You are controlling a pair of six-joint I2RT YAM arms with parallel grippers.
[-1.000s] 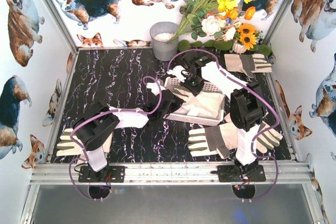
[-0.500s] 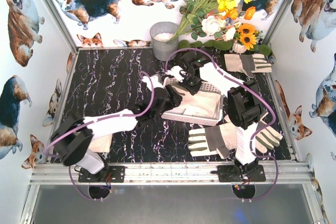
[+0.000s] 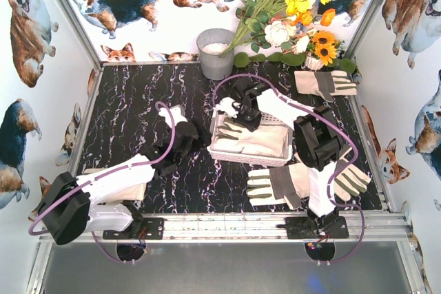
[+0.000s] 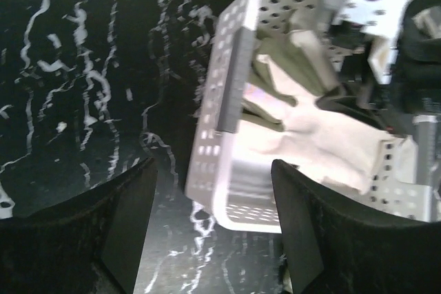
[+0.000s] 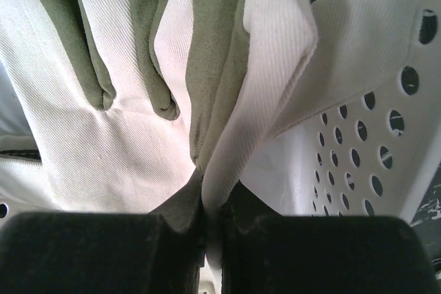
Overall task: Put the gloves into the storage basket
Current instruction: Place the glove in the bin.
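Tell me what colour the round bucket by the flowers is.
Grey; the round metal bucket shows best in the top external view.

Cream-and-grey gloves (image 3: 275,185) — white basket (image 3: 245,159)

Layout of the worktop, as I see it from my station.
The basket (image 3: 248,160) sits mid-worktop (image 3: 138,101) with the first glove (image 3: 262,141) lying in it. My right pincer (image 5: 204,222) is over the basket's middle, toward the back. My left pincer (image 4: 213,201) is just left of the basket, apart from it. The second glove (image 3: 275,185) lies just in front of the basket, and the third glove (image 3: 353,180) lies to that one's right, partly under my right arm. The fourth glove (image 3: 324,84) is in the far right corner. The bucket (image 3: 216,53) stands behind the basket at the back wall, with the flowers (image 3: 289,12) to its right.
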